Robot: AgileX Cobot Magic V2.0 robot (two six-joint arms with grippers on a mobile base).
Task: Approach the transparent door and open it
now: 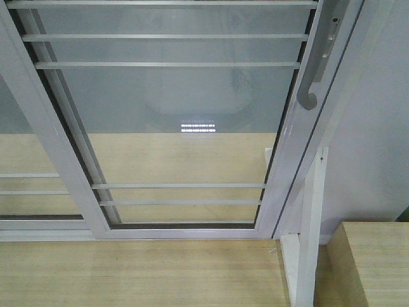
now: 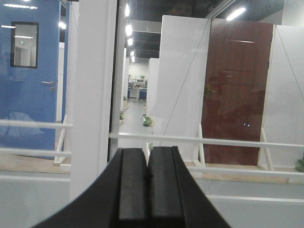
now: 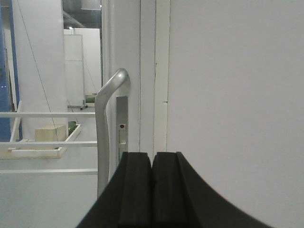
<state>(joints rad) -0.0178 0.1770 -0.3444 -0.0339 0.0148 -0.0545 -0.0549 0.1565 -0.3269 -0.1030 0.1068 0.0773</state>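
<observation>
Fingers point(image 2: 132, 190) meet on left gripper point(image 2: 147, 187) and right gripper point(image 3: 152, 187); ahead, the transparent door point(image 1: 179, 109), its handle point(image 3: 101, 128), a white wall point(image 3: 232, 95).

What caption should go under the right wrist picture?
Right tool, shut and empty, faces the curved grey handle of the transparent door.

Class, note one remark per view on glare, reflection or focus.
Exterior front view: a bright reflection glares on the transparent door. Left wrist view: ceiling lights blow out; left pincer dark. Right wrist view: even light, sheen on the handle.
</observation>
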